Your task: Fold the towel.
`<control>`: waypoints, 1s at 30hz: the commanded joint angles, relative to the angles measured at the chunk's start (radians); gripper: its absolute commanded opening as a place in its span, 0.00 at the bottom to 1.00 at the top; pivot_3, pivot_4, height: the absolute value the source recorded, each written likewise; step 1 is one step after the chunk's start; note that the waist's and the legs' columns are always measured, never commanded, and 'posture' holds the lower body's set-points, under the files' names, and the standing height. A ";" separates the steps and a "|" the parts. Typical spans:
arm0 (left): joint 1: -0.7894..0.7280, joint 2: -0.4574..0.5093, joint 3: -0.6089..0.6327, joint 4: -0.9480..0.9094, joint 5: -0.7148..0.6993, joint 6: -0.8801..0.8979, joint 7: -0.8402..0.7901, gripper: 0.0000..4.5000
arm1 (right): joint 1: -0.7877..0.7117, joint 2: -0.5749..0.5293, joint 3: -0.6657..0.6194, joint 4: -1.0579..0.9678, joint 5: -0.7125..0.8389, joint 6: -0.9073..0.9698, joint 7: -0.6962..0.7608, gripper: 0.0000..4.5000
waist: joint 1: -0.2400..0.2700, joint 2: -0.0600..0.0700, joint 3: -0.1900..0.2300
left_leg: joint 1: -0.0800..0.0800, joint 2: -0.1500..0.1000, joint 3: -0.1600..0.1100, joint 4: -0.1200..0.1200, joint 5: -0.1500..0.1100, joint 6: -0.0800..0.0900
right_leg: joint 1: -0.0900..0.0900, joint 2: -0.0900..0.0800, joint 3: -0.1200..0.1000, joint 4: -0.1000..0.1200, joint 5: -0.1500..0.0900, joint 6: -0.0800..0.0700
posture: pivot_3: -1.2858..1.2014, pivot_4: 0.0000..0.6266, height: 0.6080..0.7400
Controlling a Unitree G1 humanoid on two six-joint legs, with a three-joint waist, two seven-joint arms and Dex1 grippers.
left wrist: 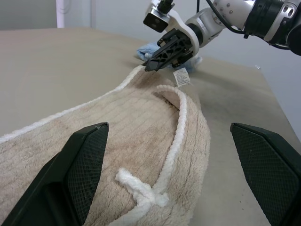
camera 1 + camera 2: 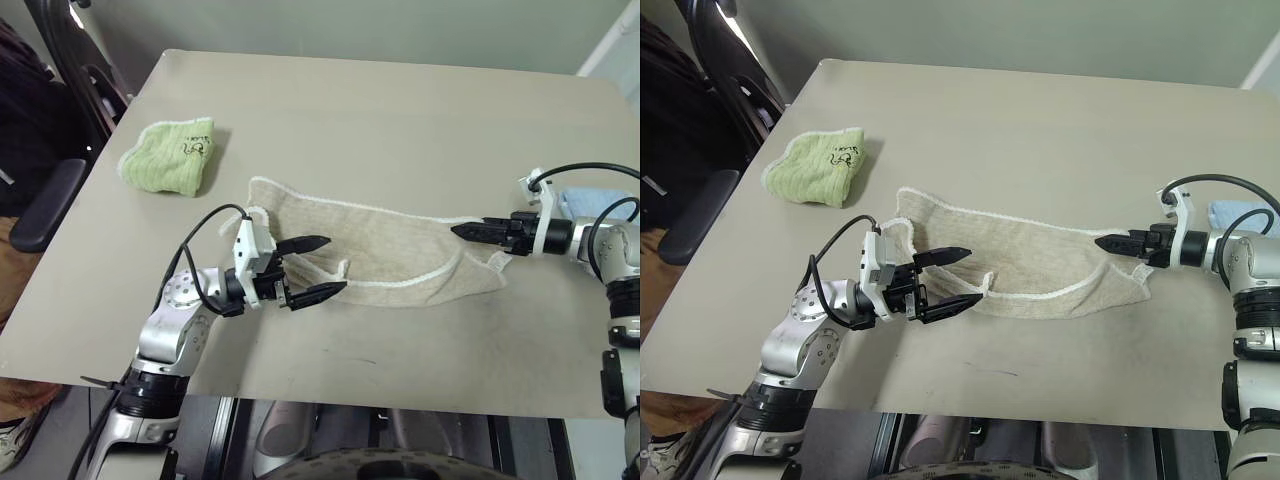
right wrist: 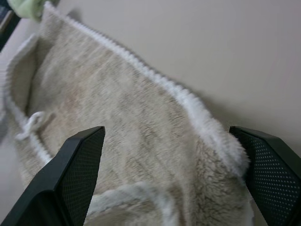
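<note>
Left eye view: the towel (image 2: 385,255), long and beige with white edging, lies stretched across the middle of the bench (image 2: 400,120), partly doubled over along its near edge, where a small white loop (image 2: 335,270) sits. The left claw (image 2: 315,268) is level at the towel's left end, its two black fingers spread wide with one above and one below the cloth's edge, gripping nothing. The right claw (image 2: 468,231) points in from the towel's right end, just over the cloth; in the right wrist view its fingers stand wide apart on either side of the white-edged corner (no cloth pinched between them). The left wrist view shows a small white tag (image 1: 181,77) at the towel's far end, just under the right claw. A lime-green towel (image 2: 170,155) lies bunched well apart near the bench's far left corner, and a light-blue towel (image 2: 590,205) shows behind the right arm.
</note>
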 commanded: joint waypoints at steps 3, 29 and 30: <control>-0.008 -0.012 0.013 0.007 0.005 -0.036 0.000 1.00 | 0.019 -0.029 0.015 -0.116 0.034 0.077 0.066 1.00 | 0.000 0.000 0.000 | 0.000 0.000 0.000 0.000 0.001 -0.001 | 0.000 0.000 0.000 0.000 0.000 0.000 | 0.52 0.24 0.95; 0.014 0.004 0.028 0.014 0.023 -0.073 0.005 1.00 | 0.051 -0.019 0.073 0.002 -0.144 -0.188 0.017 1.00 | -0.005 -0.002 -0.001 | 0.016 0.000 0.000 0.000 -0.003 0.006 | 0.016 0.000 0.001 -0.001 0.000 -0.002 | 0.52 0.24 0.95; 0.013 0.004 0.027 0.015 0.023 -0.073 0.004 1.00 | 0.039 -0.014 0.067 0.013 -0.140 -0.191 0.016 1.00 | -0.006 -0.002 -0.001 | 0.016 0.000 0.000 0.000 -0.003 0.006 | 0.016 0.000 0.001 -0.001 0.000 -0.002 | 0.52 0.24 0.95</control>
